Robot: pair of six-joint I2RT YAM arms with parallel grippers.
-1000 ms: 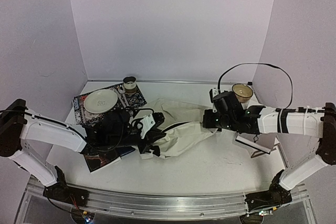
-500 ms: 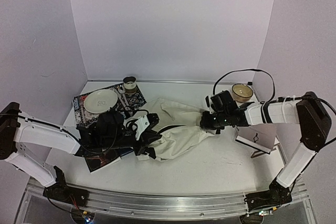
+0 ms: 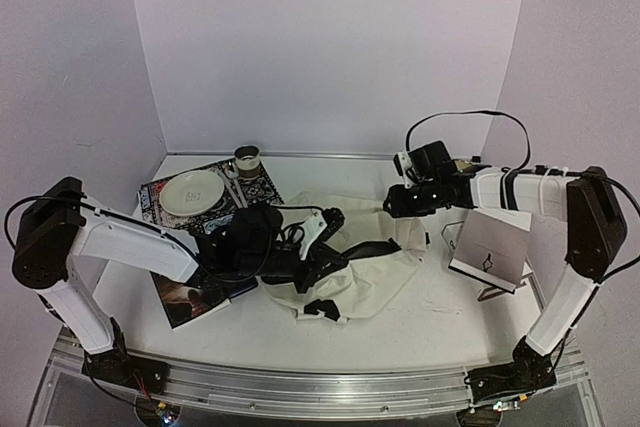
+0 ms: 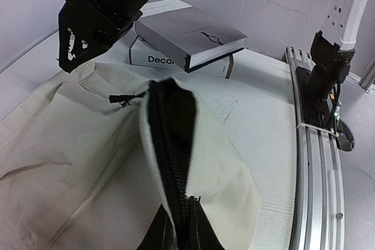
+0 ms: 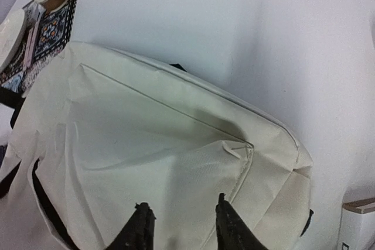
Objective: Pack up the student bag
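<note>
My left gripper (image 4: pixel 177 235) is clamping, jaws nearly together, on the black zipper (image 4: pixel 169 156) of the student bag (image 3: pixel 375 272), which is lying centre frame on the table (image 3: pixel 440 322). My left arm is reaching in low from the left edge. My right gripper (image 5: pixel 183 223) is hovering, jaws parted and empty, over the bag's upper-right corner, its arm extending from the right edge.

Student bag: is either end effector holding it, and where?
The left end effector seems to pinch the student bag by its black zipper edge; right end effector is open, holding nothing.

Soft, even overhead light, faint shadows, and mildly blurred, edge-warped wrist views.
</note>
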